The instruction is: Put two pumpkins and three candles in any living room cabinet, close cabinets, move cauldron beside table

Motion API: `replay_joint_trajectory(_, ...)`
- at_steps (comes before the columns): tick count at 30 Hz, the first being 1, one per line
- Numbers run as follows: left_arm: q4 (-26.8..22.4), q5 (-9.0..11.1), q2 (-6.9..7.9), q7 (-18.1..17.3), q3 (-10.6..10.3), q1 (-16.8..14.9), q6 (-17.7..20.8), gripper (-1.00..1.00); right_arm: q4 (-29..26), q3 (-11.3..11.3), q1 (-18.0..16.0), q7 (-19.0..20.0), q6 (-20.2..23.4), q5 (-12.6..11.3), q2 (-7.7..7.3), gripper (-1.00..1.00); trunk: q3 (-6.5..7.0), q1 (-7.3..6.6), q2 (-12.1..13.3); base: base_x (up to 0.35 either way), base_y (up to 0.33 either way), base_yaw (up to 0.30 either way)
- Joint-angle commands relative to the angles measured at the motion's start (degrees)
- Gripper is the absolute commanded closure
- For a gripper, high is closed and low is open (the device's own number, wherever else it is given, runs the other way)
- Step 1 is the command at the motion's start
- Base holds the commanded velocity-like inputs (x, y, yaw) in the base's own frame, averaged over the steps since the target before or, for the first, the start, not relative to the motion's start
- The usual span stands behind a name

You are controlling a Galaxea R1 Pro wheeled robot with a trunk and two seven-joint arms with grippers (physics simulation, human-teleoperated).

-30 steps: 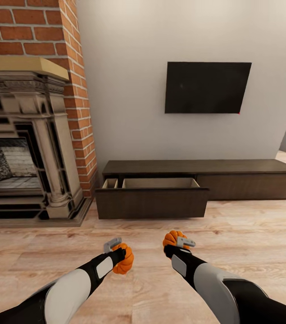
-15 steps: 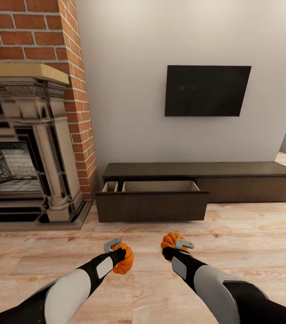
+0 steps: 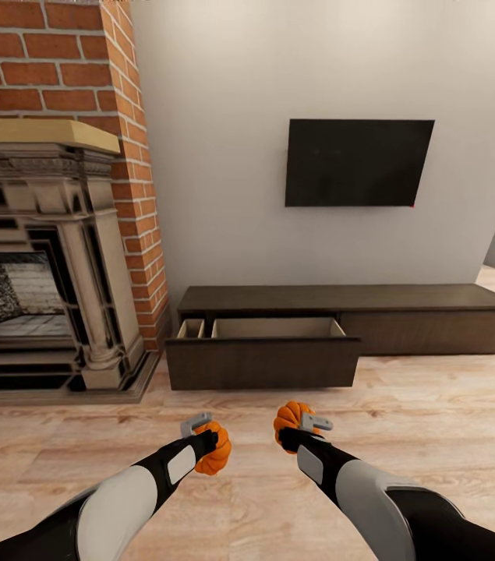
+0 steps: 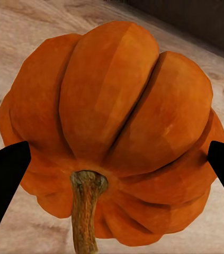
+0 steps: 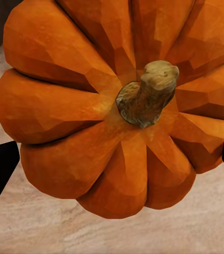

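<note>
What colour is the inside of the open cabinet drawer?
Pale tan inside the drawer, against the cabinet's dark brown; head view shows it best.

Hidden and cut off
Drawer floor of cabinet (image 3: 278, 327) hidden behind its front; fireplace (image 3: 37, 257) cropped at frame edge; gripper fingers cut off behind the tips in the wrist views

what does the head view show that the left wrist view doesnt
Head view alone: the cabinet with its open drawer, the fireplace, the wall TV, and the right gripper holding the second pumpkin.
Left wrist view alone: the pumpkin's stem close up.
Both: the left gripper gripping its pumpkin above the wood floor.
</note>
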Motion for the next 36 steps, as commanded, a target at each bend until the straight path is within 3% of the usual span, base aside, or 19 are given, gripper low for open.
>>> replay_joint_trajectory(1,-0.1,-0.5,-0.03,0.2,0.4,0.0,0.2,1.0,0.1,-0.5,-0.1,0.0,-0.2,-0.2,0.01,1.0,0.12,-0.24,0.4,0.0,0.0,0.0)
replay_joint_trajectory(36,-0.1,-0.5,-0.03,0.2,0.4,-0.1,0.1,1.0,0.2,-0.4,1.0,0.1,-0.3,0.0,0.01,1.0,6.41,-7.92,14.4,0.0,0.0,0.0)
